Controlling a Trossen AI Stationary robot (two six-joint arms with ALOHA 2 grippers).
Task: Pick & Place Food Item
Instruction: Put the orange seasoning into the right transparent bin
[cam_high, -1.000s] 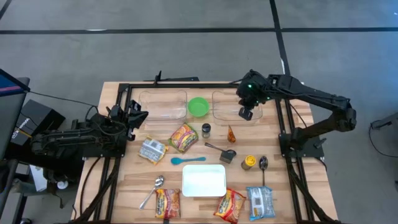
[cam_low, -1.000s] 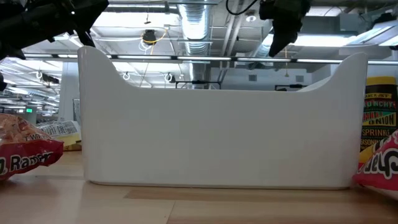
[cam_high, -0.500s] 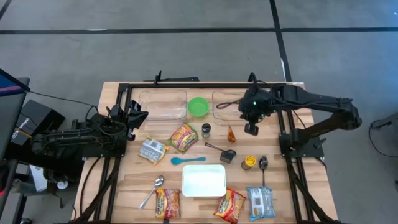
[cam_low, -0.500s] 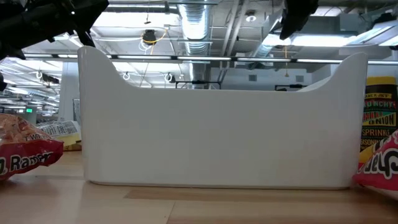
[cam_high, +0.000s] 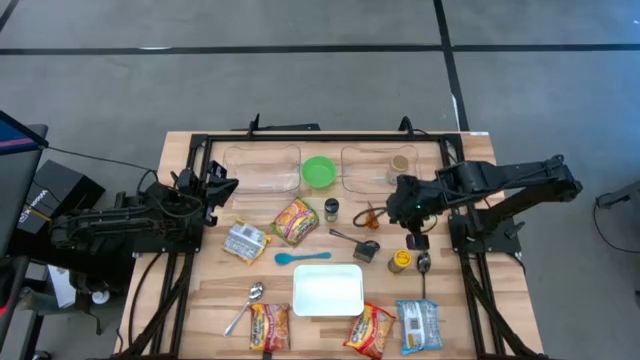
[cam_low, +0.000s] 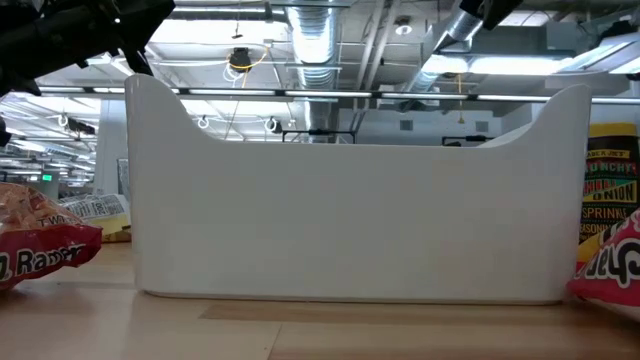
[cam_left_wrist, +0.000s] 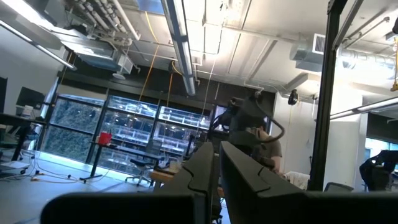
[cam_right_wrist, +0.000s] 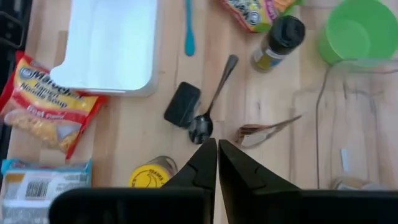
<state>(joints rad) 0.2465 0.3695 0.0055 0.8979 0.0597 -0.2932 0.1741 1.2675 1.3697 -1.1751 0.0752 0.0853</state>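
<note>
My right gripper (cam_high: 413, 240) (cam_right_wrist: 216, 147) hangs shut and empty above the table's right side, over a yellow can (cam_high: 400, 261) (cam_right_wrist: 152, 175) and a metal spoon (cam_high: 423, 264). A small tan item (cam_high: 399, 162) lies in the far right clear container (cam_high: 372, 178). Food packets lie flat on the table: an orange one (cam_high: 296, 220), a silver one (cam_high: 245, 241), two red ones (cam_high: 268, 326) (cam_high: 370, 330) and a blue-white one (cam_high: 418, 325). My left gripper (cam_high: 226, 187) (cam_left_wrist: 217, 152) waits shut at the left edge, tipped upward.
A white tray (cam_high: 328, 290) (cam_low: 350, 210) sits near the front centre. A green bowl (cam_high: 319, 171) and a second clear container (cam_high: 263, 168) stand at the back. A dark spice jar (cam_high: 331, 209), small orange packet (cam_high: 372, 215), black scoop (cam_right_wrist: 182, 104) and teal spoon (cam_high: 302, 257) lie mid-table.
My right gripper has swung from above the far right clear container toward the table's near edge and a little right, rolling as it went, and stayed shut. The tan item in that container has come into view behind it.
</note>
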